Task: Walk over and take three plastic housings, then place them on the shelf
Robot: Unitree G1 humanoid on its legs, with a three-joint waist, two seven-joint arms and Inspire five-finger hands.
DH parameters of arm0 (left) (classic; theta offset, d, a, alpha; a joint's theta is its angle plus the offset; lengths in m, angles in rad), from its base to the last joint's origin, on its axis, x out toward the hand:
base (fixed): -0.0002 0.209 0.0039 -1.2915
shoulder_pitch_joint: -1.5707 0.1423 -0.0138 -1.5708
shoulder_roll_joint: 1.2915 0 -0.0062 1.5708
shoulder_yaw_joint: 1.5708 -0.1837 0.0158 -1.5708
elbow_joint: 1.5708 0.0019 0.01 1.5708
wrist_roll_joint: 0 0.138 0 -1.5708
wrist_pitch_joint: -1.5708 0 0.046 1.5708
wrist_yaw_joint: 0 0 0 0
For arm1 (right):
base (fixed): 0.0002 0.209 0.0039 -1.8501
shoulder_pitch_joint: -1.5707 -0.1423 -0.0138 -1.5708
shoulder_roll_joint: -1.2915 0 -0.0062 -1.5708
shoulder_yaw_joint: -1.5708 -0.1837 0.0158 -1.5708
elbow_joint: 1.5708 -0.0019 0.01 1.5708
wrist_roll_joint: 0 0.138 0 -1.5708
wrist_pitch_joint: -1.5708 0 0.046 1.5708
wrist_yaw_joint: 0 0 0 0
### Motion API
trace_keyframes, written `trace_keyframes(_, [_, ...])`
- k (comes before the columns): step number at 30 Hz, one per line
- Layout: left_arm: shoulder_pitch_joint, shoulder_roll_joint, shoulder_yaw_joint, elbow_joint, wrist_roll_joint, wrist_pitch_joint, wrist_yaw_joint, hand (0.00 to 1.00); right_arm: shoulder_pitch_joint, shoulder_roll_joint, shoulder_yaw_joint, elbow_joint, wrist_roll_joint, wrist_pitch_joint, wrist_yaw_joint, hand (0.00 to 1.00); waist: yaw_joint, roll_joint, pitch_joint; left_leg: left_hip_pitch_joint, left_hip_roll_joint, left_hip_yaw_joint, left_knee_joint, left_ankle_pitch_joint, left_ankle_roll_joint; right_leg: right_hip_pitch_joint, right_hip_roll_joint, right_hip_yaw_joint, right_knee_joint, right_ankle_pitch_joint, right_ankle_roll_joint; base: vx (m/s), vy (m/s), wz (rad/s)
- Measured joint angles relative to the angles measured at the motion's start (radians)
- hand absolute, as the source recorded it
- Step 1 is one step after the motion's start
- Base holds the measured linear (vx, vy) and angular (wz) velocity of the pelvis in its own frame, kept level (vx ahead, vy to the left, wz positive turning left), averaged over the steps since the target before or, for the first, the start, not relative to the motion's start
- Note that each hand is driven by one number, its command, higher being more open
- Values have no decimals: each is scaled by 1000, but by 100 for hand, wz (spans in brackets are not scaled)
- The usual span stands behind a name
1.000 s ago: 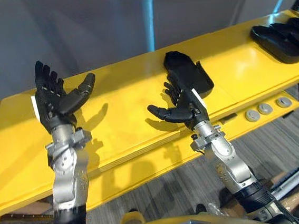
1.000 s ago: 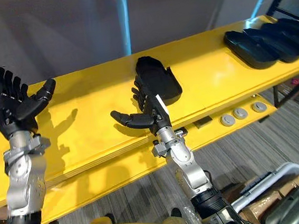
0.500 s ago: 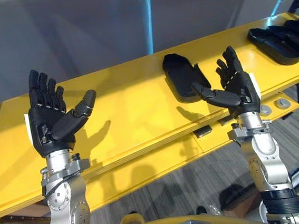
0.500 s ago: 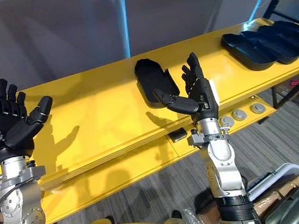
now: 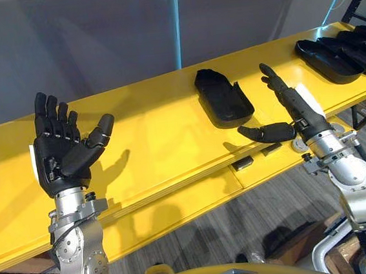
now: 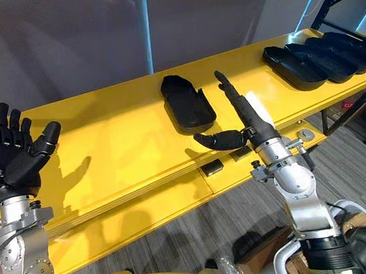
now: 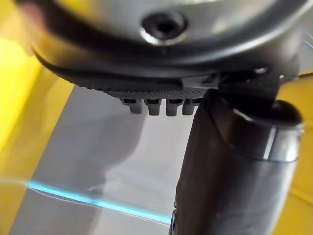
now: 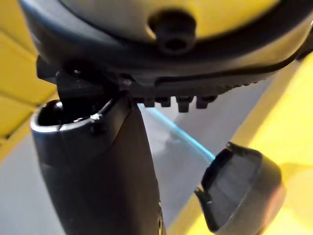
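Noted left hand (image 5: pixel 58 158) and right hand (image 5: pixel 302 109) wide and empty, the right just beside a plastic housing (image 5: pixel 221 97) on the tabletop (image 5: pixel 150 130); judged pick-up pending, needing a closing grasp.

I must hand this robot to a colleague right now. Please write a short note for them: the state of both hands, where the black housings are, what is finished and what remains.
Left hand: open, raised over the left part of the yellow table, holds nothing.
Right hand: open, fingers straight, near the table's front edge, beside the lone housing but not touching it.
Housings: the lone one lies mid-table; a row of housings lies at the far right end.
Done: it seems one housing is set apart from the row.
Left: probably all three to fetch and place.
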Motion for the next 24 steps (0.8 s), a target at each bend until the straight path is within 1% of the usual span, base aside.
trace_keyframes(3, [0, 21, 0, 0, 0, 0, -3, 100, -49, -26, 7, 54, -13, 16, 1, 100, 1, -12, 6, -1, 0, 0, -7, 6, 0, -13, 0, 0, 9, -2, -1, -48, 4, -1])
trace_keyframes(4, [0, 26, 0, 0, 0, 0, -4, 100, -66, -45, 16, 73, -17, 24, 7, 100, 2, -16, 9, -6, 0, 0, -8, 8, 0, -21, 0, 1, 14, -3, -3, -51, 2, 0])
trace_keyframes(6, [0, 30, 2, 0, 0, 0, -4, 100, -69, -51, 18, 77, -16, 41, 25, 100, 5, -23, 13, -15, 1, -2, -6, 9, 1, -30, 0, -1, 15, -3, -3, -23, 0, 1])
trace_keyframes(8, [0, 36, 3, 0, 0, 0, -4, 100, -84, -51, 44, 90, -17, 44, 32, 100, 5, -30, 18, -25, 1, -4, -4, 11, 1, -35, 0, -2, 17, -2, -3, 8, -1, 5])
trace_keyframes(11, [-8, 60, -1, 0, 0, 0, -10, 100, -117, -51, 102, 164, -17, 50, 41, 100, 6, -42, 36, -39, 1, -16, 11, 8, 0, -36, 1, -9, 18, -2, -2, -1, 3, 8])
trace_keyframes(14, [-14, 66, 1, 3, 1, -1, -10, 100, -139, -50, 136, 216, -18, 61, 41, 100, 20, -42, 66, -55, 1, -22, 22, 6, 0, -44, 1, -11, 24, -2, -3, -23, 8, 4])
trace_keyframes(17, [-41, 66, 0, 27, 1, -1, -7, 100, -189, -49, 161, 268, -19, 60, 36, 100, 30, -33, 95, -82, 2, -30, 41, 5, 1, -65, 1, -12, 37, -2, -3, -44, 6, 7])
trace_keyframes(18, [-59, 67, 0, 38, 2, -1, 1, 100, -230, -48, 173, 301, -38, 60, 20, 100, 30, -30, 117, -92, 2, -38, 50, 6, 1, -71, 0, -17, 45, -2, -3, -55, 6, 9])
trace_keyframes(20, [-74, 67, -2, 39, 2, -4, 4, 100, -266, -48, 174, 326, -38, 53, -3, 100, 30, -29, 139, -107, 2, -48, 63, 6, 1, -74, 1, -26, 49, -2, -3, -61, 5, 14])
trace_keyframes(22, [-98, 71, -10, 54, 2, -22, 13, 100, -310, -48, 179, 362, -40, 38, -43, 100, 33, -28, 151, -137, 0, -59, 65, 11, 4, -97, 0, -35, 53, -2, -4, -66, 5, 16])
trace_keyframes(24, [-101, 78, -11, 55, 2, -25, 23, 100, -338, -48, 187, 380, -54, 28, -63, 100, 35, -28, 167, -142, 0, -61, 65, 14, 4, -103, 0, -36, 58, -2, -4, -19, 0, 5])
